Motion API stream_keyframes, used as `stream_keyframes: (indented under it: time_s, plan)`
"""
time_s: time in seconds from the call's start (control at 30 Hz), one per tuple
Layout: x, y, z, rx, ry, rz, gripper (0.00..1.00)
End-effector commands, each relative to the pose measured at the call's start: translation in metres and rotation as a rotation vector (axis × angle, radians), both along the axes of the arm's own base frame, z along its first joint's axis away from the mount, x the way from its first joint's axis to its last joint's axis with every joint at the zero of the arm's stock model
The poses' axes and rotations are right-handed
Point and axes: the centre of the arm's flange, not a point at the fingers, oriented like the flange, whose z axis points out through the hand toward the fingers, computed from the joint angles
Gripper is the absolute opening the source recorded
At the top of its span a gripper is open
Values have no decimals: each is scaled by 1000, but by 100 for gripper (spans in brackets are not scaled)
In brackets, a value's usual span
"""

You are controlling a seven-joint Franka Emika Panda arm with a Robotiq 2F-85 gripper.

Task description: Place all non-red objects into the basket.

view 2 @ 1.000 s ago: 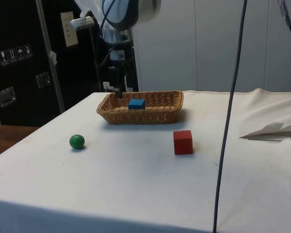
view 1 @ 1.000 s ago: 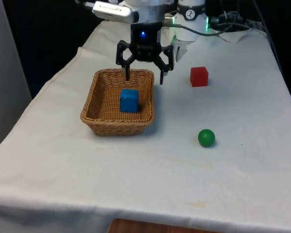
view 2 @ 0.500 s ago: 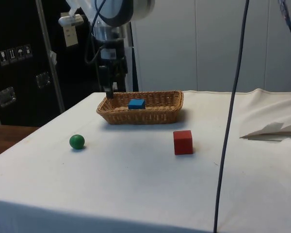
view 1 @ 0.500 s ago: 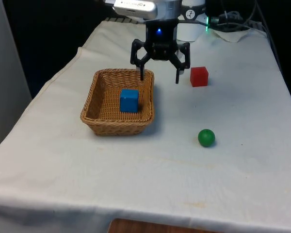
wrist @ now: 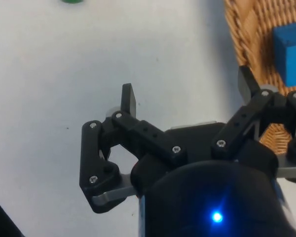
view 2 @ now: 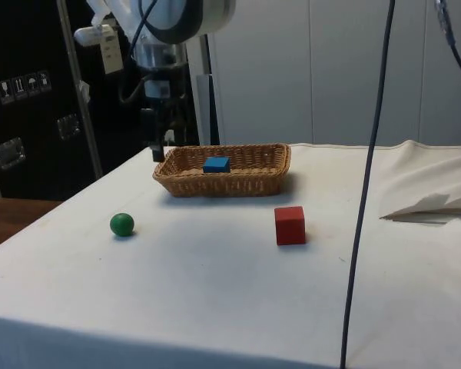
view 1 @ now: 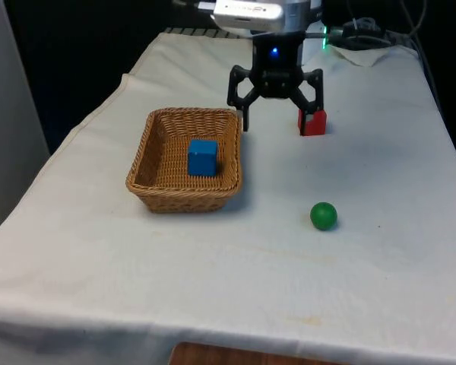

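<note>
Gripper (view 1: 275, 122): it hangs above the cloth, jaws spread wide with nothing between them. I take that to mean it has nothing to carry and is free for the next pick.

Basket (view 1: 150, 169): the wicker tray sits just off to one side of the open jaws, its rim beside one fingertip (wrist: 246, 83) in the wrist view. It lies flat on the table (view 1: 380, 251), mouth up, so things can be dropped in from above.

Blue block (view 1: 202, 157): it rests inside the basket, beyond that rim from the jaws, lying flat on the woven floor. Being non-red, it is where the task wants it.

Green ball (view 1: 324, 216): this is the piece left to move, by my reading. It sits alone on the cloth, well apart from the jaws and from the basket, out on the open side away from the wicker. It is small, round, smooth and evenly green; I would expect it to roll if nudged, so the jaws want to close squarely on its middle.

Red block (view 1: 313, 122): it stands on the cloth behind one finger in the front view, partly hidden by it. The side view shows it (view 2: 290, 225) well clear of the gripper (view 2: 155, 146). Red, so it should stay put.
</note>
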Motion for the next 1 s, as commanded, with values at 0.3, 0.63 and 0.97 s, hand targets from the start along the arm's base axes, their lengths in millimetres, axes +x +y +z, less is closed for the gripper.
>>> stream_keyframes:
  time_s: [0.3, 0.63, 0.97]
  plan:
    - [22, 32, -1, 5, 8, 3, 100]
    - [39, 56, -1, 18, 1, 11, 100]
    - [56, 82, -7, 26, 2, 15, 100]
